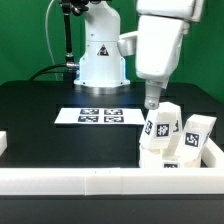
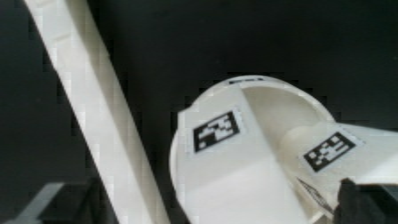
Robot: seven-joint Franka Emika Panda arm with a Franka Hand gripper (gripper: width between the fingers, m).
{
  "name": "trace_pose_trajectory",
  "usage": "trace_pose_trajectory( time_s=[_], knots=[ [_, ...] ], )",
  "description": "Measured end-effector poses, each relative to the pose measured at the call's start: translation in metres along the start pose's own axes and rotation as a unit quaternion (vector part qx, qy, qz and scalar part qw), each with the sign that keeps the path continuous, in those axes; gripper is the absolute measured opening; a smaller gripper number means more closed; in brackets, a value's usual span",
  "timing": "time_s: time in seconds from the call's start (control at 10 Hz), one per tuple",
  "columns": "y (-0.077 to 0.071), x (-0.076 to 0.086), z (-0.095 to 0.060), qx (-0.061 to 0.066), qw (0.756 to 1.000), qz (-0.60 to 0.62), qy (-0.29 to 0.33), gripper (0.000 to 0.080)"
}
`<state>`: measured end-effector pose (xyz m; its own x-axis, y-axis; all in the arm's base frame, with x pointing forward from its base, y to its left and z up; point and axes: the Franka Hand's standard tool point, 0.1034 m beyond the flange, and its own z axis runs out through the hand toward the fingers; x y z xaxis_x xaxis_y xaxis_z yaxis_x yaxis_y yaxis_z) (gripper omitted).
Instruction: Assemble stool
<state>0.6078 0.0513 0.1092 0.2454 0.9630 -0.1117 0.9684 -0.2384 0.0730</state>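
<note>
The stool's white parts are bunched at the exterior view's right front corner. The seat [image 1: 160,128] lies flat, with a tagged leg standing up from it, and a short leg [image 1: 198,135] leans beside it on its right. My gripper [image 1: 152,100] hangs just by the standing leg's top, open and holding nothing. In the wrist view the seat [image 2: 267,120] and legs fill the space under my gripper [image 2: 217,205], with two tags on them. The dark fingertips [image 2: 365,195] show only at the frame's corners, well apart.
A long white border rail [image 1: 100,182] runs along the table's front and up the right side; in the wrist view the rail [image 2: 98,110] crosses close beside the seat. The marker board [image 1: 100,115] lies mid-table. The robot base [image 1: 100,60] stands behind.
</note>
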Motion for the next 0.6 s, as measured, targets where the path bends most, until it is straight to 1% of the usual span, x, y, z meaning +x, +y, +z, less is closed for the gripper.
trace_pose_trajectory(
  time_s=[0.3,0.5,0.6],
  knots=[
    [0.0025,-0.0072,0.0009,-0.004,0.996,-0.09,-0.012,0.0649],
    [0.001,-0.0009,0.0015,-0.005,0.983,-0.182,-0.021,0.0649],
    [0.0004,0.001,0.0032,-0.002,0.979,-0.2,-0.026,0.0649]
  ],
)
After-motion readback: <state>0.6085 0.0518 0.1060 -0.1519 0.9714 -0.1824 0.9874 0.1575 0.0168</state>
